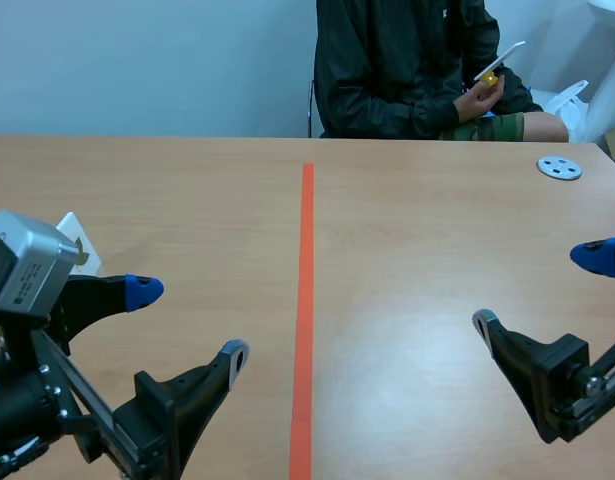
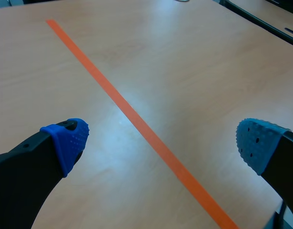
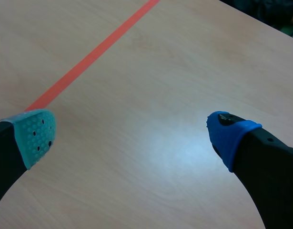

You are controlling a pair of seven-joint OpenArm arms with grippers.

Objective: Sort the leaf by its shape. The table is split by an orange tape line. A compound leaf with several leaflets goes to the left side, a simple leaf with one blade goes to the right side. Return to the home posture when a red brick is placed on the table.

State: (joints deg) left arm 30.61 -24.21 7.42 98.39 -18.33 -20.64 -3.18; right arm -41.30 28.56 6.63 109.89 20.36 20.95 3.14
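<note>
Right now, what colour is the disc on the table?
The disc is grey; see the scene view.

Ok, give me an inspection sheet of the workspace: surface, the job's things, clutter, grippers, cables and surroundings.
Surface: wooden table, split by an orange tape line.
Job's things: nothing seen; no leaf and no red brick in any view.
Clutter: grey perforated disc at the far right; white card behind the left arm.
Grippers: left gripper open; right gripper open; both low over the table, holding nothing.
Cables: nothing seen.
Surroundings: person seated across the table, holding a white object; pale wall behind.
</note>
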